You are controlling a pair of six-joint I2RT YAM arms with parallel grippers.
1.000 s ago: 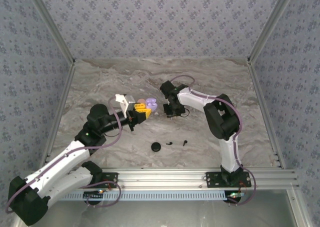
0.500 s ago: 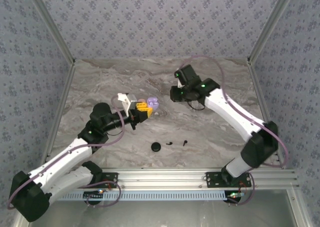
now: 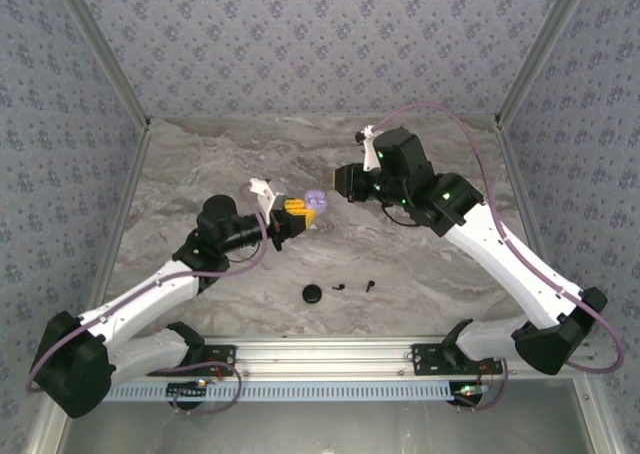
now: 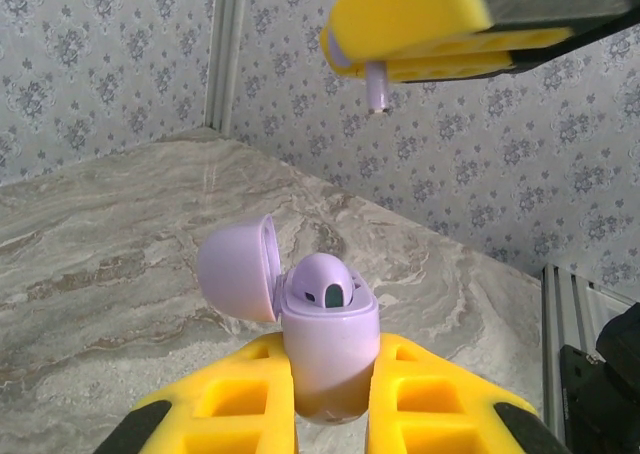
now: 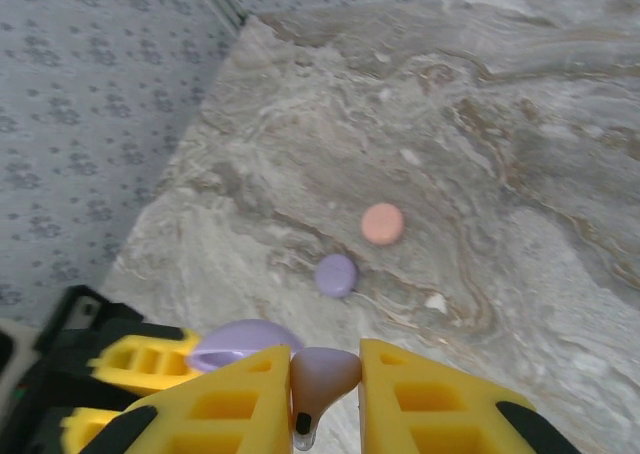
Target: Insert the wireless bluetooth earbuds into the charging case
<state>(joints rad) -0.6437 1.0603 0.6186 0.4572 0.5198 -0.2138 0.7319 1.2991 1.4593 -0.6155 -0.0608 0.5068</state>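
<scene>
1. L jaws clenched on the lilac charging case (image 4: 325, 329), pinching its lower body. Case is upright, held up off the surface (image 3: 200, 164), with its lid (image 4: 238, 274) swung open to one side.
2. R jaws clamped on one pale lilac earbud (image 5: 322, 376). Bud head sits between the pads; stem (image 4: 378, 92) pokes out pointing down.
3. Key relation: earbud hangs above the case, offset to the side away from the lid, w/ a clear air gap and no contact. Stem's long axis is roughly vertical, approx in line w/ the case's own axis. So my guess is little re-tilt is needed: slide toward the lid side until over the opening, then lower.
4. R arm (image 3: 480, 234) carries the bud, so it's the one to travel. L arm (image 3: 160, 289) prob. just holds the case steady.
5. Case mouth: a rounded lilac shape w/ a dark spot (image 4: 325, 286) fills the visible part, maybe a seated bud. Can't tell where the free slot is.
6. L wrist view gives the height gap. Top view flattens it, so R jaws look just beside the case. R wrist view looks down past the bud onto the lid dome.
7. R wrist view also shows a pink round case (image 5: 382, 223) and a lilac round case (image 5: 336, 274) on the surface beyond the held case.
8. Top view shows a black case (image 3: 313, 294) and two black earbuds (image 3: 342, 286), well apart from the held case, toward the arm bases.
</scene>
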